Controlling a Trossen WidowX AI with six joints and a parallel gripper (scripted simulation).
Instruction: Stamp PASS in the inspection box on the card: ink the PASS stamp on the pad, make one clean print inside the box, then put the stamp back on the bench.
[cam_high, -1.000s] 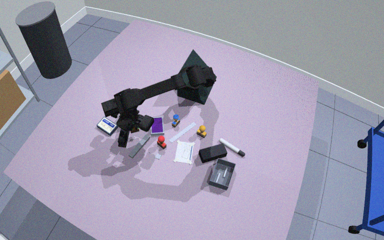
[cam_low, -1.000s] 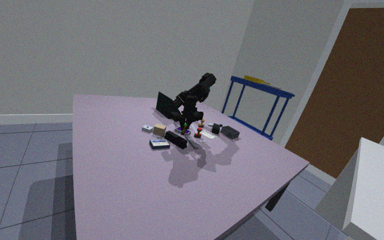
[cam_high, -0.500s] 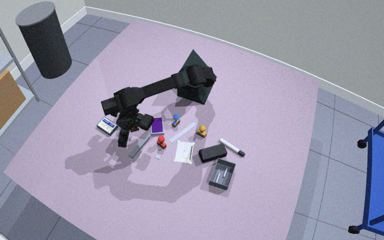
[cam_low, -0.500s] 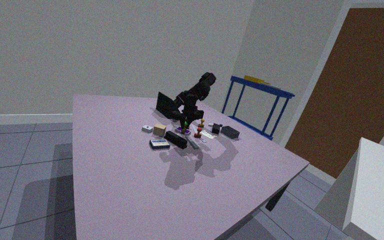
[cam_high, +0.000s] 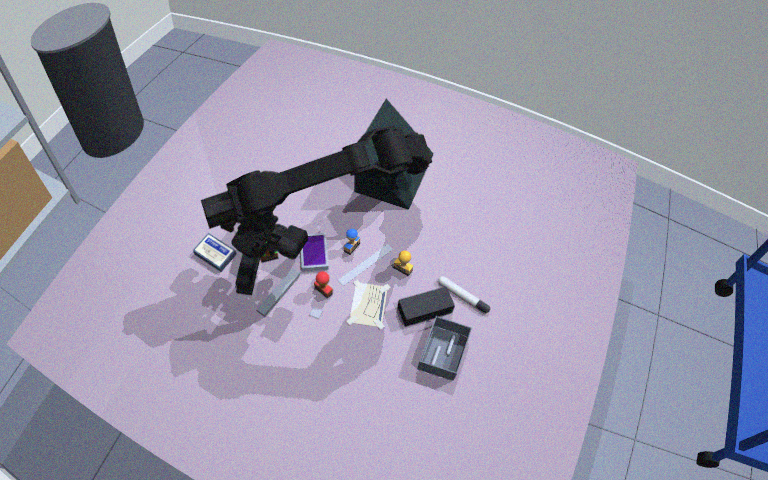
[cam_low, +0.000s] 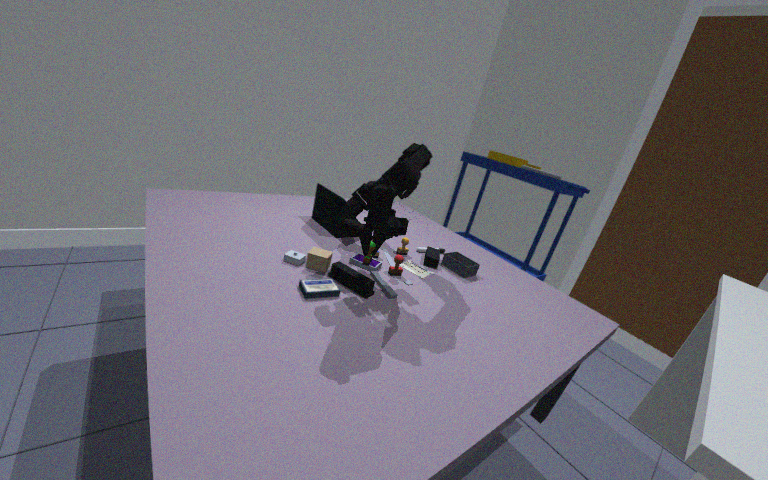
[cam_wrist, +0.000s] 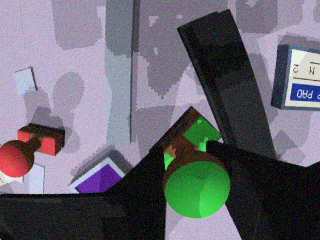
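Observation:
My gripper is shut on the green-knobbed PASS stamp and holds it upright, just off the left edge of the purple ink pad. I cannot tell how high its base is above the bench. The cream card with its printed box lies flat to the right of the pad, beyond the red stamp.
A blue stamp and a yellow stamp stand behind the card. A black bar, a grey ruler and a blue-white box lie near the gripper. A black block, a marker and a tray sit right.

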